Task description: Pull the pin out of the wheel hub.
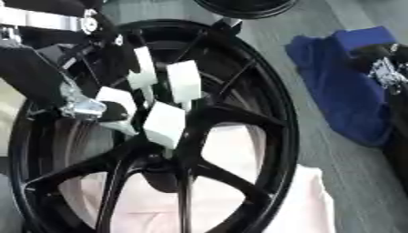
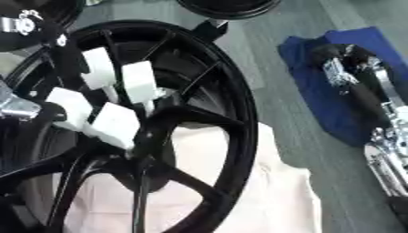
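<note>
A black multi-spoke wheel lies flat on a pale pink cloth. Its hub sits at the centre where the spokes meet. I cannot make out a pin there. My left hand, black and silver, comes in from the upper left and hangs over the spokes just above the hub. Its fingers are spread and point down, with a white block between them. My right hand rests off the wheel at the right, over a blue cloth.
The blue cloth lies crumpled on the grey floor to the right of the wheel. Another black round object shows at the top edge. My right forearm runs along the right edge.
</note>
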